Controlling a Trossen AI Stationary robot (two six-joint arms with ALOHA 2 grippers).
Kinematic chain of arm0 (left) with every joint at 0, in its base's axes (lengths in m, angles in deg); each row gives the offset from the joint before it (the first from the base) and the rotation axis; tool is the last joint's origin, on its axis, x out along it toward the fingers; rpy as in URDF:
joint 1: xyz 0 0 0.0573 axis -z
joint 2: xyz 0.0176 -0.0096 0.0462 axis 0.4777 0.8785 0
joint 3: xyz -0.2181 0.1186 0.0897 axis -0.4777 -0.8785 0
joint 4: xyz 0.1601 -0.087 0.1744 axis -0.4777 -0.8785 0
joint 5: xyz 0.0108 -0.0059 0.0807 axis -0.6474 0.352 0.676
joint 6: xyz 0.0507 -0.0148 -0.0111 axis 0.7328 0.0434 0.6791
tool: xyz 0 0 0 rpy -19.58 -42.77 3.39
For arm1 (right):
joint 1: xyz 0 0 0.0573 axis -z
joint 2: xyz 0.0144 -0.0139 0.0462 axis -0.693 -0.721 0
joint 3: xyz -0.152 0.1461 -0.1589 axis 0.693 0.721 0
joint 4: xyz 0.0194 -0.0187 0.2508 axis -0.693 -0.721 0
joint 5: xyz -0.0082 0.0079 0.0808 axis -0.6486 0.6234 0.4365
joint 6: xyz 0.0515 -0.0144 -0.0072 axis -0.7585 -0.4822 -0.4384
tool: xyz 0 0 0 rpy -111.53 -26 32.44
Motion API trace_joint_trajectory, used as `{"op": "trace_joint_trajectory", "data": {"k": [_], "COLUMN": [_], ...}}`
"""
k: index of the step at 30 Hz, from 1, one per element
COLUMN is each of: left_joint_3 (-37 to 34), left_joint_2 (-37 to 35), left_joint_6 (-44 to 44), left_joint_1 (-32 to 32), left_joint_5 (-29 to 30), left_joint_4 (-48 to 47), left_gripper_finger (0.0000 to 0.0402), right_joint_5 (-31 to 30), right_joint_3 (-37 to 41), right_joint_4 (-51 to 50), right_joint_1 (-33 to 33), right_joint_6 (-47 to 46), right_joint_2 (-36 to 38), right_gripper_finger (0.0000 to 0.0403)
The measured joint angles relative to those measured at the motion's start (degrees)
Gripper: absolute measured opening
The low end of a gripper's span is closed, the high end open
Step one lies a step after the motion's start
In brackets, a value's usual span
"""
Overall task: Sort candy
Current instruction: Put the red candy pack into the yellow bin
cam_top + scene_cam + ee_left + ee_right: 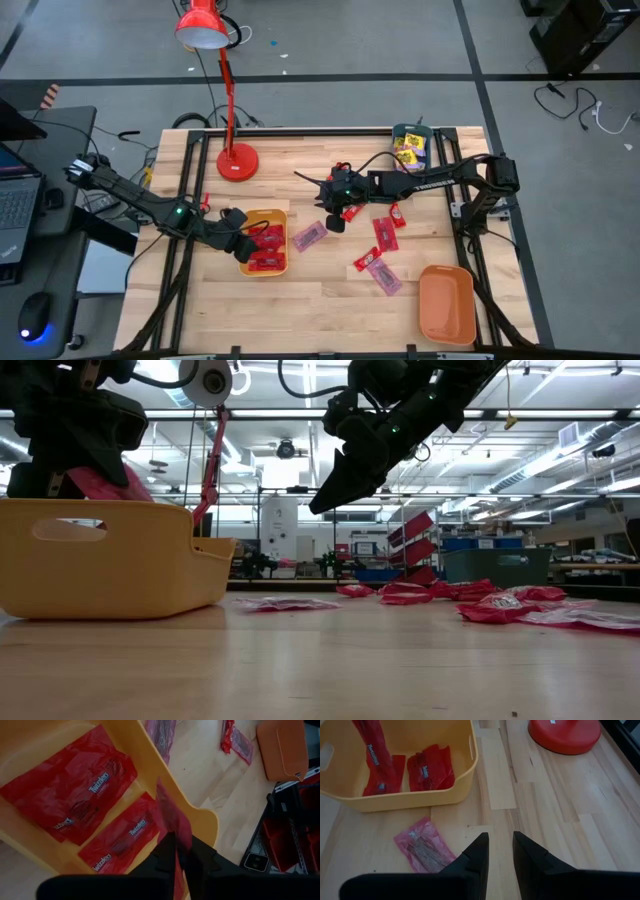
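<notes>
A red packet (172, 822) is seen pinched between the dark fingers (165, 857) of the left tool (236, 226), held on edge over the rim of the yellow tray (277, 215), close before that arm's wrist camera. Two more red wrapped sweets (70, 802) are seen lying flat on the floor of this tray. The tray is placed on the wooden worktop (320, 310), left of the middle, with the left tool above its left side. The right tool (333, 222) is held above the worktop near the middle, clear of the surface, its fingers (477, 852) parted by a narrow gap with nothing between them. Just beside it, on the boards outside the yellow tray, a pinkish-purple packet (424, 845) is seen lying flat. Further red and pinkish sweets (380, 262) are scattered over the middle of the worktop, to the right of the yellow tray and well apart from it. Yellow packets (409, 150) are held in a teal tray (398, 131) at the far edge, toward the right. An orange tray (446, 305) is set at the near right corner. A red desk lamp (236, 160) is stood on its round base at the far left of the worktop.
</notes>
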Motion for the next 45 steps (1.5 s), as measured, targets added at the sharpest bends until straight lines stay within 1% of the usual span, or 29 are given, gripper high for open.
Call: {"op": "trace_joint_trajectory", "data": {"k": [9,18,22,27,31,36,40,45], "left_joint_3": [0.0,0.02,0.02,0.02,0.02,0.02,0.02,0.74], "left_joint_2": [0.0,0.0,0.0,0.0,0.0,0.0,-0.18,-0.43], "left_joint_6": [0.02,0.01,0.25,0.33,0.41,0.53,3.34,6.58], "left_joint_1": [0.0,-0.02,-0.02,-0.04,-0.02,-0.04,-0.13,-0.26], "left_joint_5": [0.22,0.25,-2.97,-4.43,-9.09,-9.88,-9.93,-11.35], "left_joint_4": [-0.2,-0.27,-0.29,-0.38,-0.4,-0.31,0.6,4.15], "left_gripper_finger": [0.0069,0.0076,0.0076,0.0076,0.0076,0.0076,0.0076,0.0076], "right_joint_5": [0.0,0.0,0.0,0.0,0.0,0.0,0.16,1.89], "right_joint_3": [0.0,0.0,0.0,0.0,0.0,0.0,0.0,0.0], "right_joint_4": [0.0,0.0,0.0,0.0,-0.02,0.0,0.38,-0.65], "right_joint_1": [0.01,0.0,0.0,0.02,0.0,0.0,-0.13,-1.23], "right_joint_6": [0.0,0.0,0.0,0.0,-0.37,-0.36,0.93,6.54], "right_joint_2": [0.0,0.0,0.0,0.0,0.0,-0.02,-0.04,-0.44], "right_gripper_finger": [0.0074,0.0074,0.0074,0.0074,0.0074,0.0074,0.0074,0.0074]}}
